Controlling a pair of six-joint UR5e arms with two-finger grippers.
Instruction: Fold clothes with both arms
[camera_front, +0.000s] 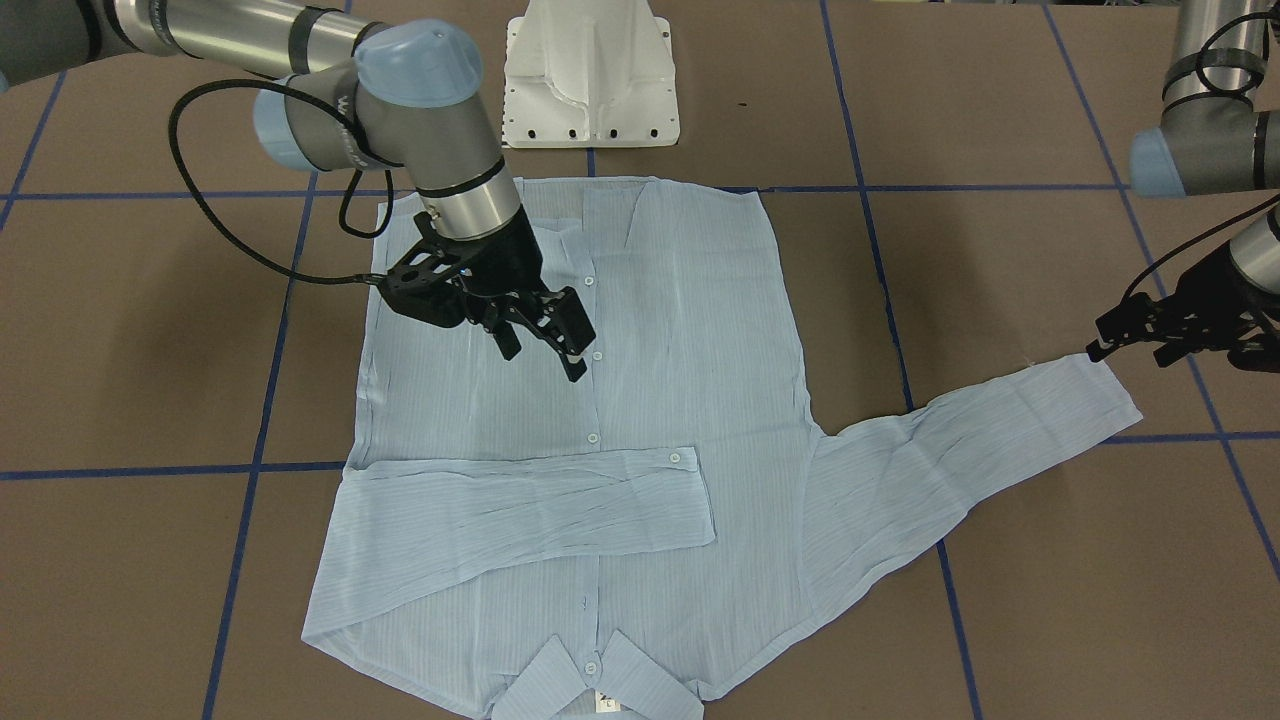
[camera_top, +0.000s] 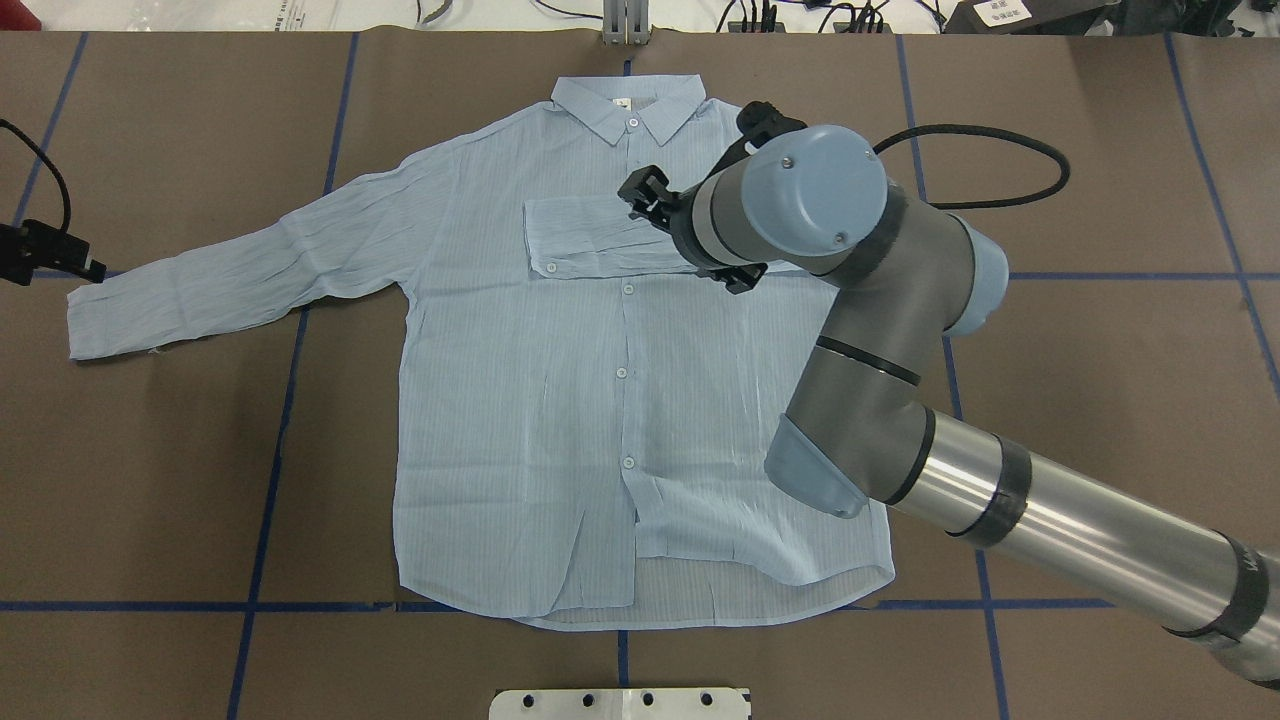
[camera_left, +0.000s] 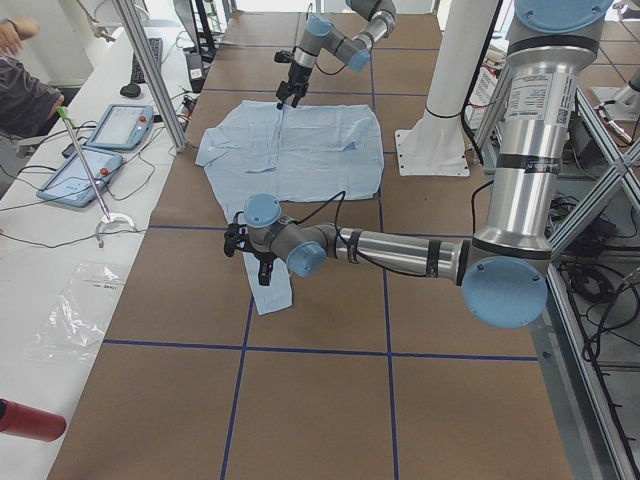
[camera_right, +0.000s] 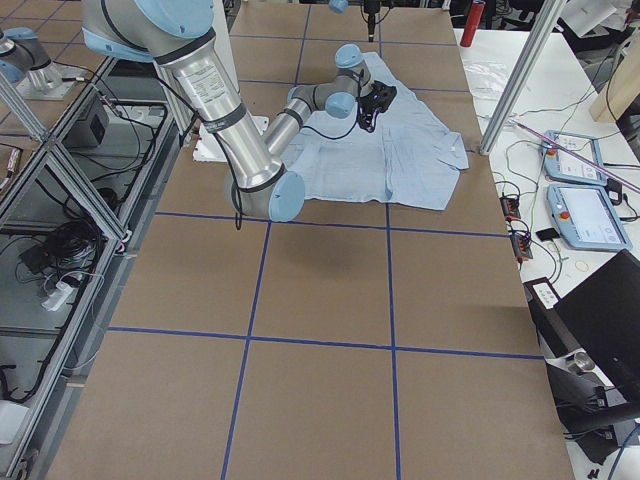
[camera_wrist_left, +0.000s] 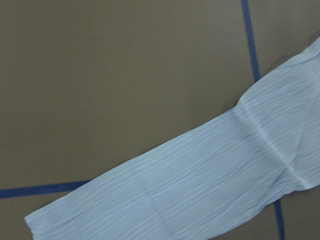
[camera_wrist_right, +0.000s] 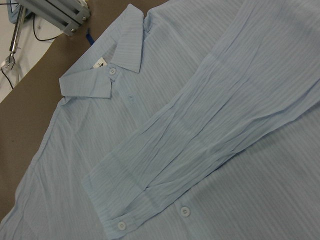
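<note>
- The shirt (camera_top: 520, 400) lies flat and face up in the middle of the table (camera_top: 1100, 450). It is buttoned. Its collar (camera_top: 630, 100) is on the side far from the robot, and its hem is toward the white base (camera_front: 590, 80).
- The right sleeve (camera_front: 520, 510) is folded across the chest, and its end lies just past the row of buttons.
- The left sleeve (camera_top: 240, 270) stretches out flat over the table toward the robot's left. On the way it crosses one blue tape line (camera_top: 269, 500).
- The right gripper (camera_front: 545, 352) hangs over the shirt front, close to the row of buttons. Its fingers are spread apart and there is nothing between them.
- The right arm (camera_top: 870, 330) reaches in over the shirt. In the overhead view it hides part of the shirt on the robot's right side.
- The left gripper (camera_front: 1125, 340) is just beside the cuff (camera_front: 1100, 385) of the left sleeve, and this cuff lies flat on the table. Its fingers are apart. The left arm (camera_front: 1210, 140) stays outside the shirt.
- Along the table's far side stands a white bench (camera_left: 60, 240). On it are two control tablets (camera_left: 118, 125), a plastic bag (camera_left: 85, 310) and a red object (camera_left: 25, 420).
- A person (camera_left: 25, 95) is at the far end of the bench, seen only in part.
</note>
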